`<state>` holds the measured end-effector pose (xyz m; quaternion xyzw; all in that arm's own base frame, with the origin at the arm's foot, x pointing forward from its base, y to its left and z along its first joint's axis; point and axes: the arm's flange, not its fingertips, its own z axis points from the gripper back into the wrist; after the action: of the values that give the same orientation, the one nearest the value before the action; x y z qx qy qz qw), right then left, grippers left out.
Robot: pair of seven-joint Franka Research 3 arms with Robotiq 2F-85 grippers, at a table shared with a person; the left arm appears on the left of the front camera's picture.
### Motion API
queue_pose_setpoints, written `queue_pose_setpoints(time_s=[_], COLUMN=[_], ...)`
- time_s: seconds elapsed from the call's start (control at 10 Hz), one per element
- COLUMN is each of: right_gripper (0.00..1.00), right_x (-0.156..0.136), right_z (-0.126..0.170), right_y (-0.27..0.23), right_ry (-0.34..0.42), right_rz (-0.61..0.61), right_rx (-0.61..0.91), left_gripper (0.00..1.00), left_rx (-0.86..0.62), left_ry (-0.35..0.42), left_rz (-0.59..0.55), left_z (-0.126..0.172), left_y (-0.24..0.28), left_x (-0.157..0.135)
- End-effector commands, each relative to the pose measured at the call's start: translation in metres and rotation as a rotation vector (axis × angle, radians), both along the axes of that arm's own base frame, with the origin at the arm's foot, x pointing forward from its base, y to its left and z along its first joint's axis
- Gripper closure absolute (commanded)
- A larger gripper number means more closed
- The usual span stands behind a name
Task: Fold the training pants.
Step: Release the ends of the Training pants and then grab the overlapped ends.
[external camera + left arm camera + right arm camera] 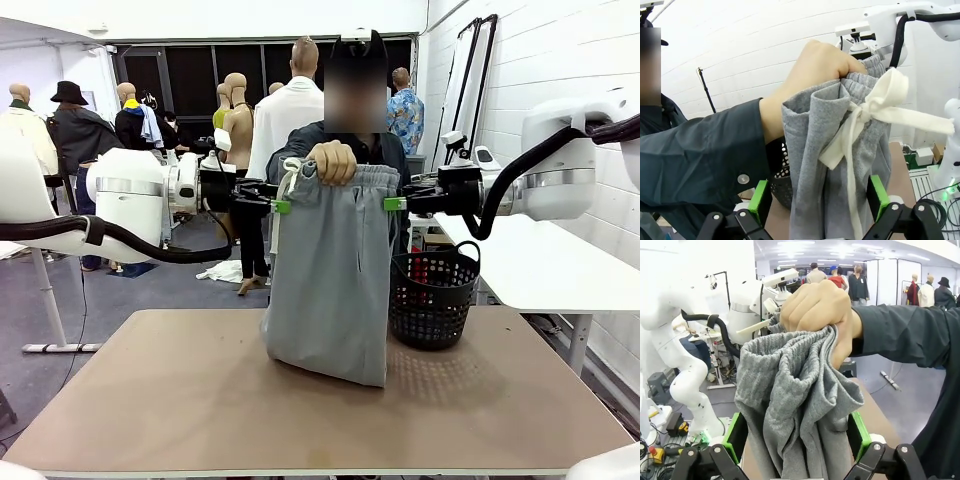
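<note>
Desk [150,400] supports the lower end of the grey training pants [330,280], which hang from a person's hand [333,160] at 12 o'clock. Left gripper [281,207] at 9 o'clock and right gripper [394,204] at 3 o'clock straddle the waistband edges, both released. Black mesh basket [432,295] stands just beside the pants, at 3 o'clock.

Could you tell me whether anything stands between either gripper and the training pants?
Nothing visible does. The left gripper and right gripper sit open at either side of the training pants, each with fabric in its gap. The person's hand grips the waistband top, above them.
</note>
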<state>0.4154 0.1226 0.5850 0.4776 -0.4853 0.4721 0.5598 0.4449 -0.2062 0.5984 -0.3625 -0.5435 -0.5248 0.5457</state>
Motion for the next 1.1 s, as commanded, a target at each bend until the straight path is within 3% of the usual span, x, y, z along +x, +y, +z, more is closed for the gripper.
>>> queue_pose_setpoints(time_s=[0.0,1.0], right_gripper=[0.00,0.00], right_x=[-0.005,-0.021], right_z=[0.001,-0.006], right_y=[-0.003,0.037], right_ry=[0.024,0.075], right_rz=[0.002,0.075], right_rx=[-0.012,-0.032], left_gripper=[0.00,0.00], left_rx=[0.002,0.009], left_ry=[-0.017,0.023], left_rz=[-0.004,-0.040], left_z=[0.001,-0.002], left_y=[-0.005,-0.011], left_x=[0.008,0.017])
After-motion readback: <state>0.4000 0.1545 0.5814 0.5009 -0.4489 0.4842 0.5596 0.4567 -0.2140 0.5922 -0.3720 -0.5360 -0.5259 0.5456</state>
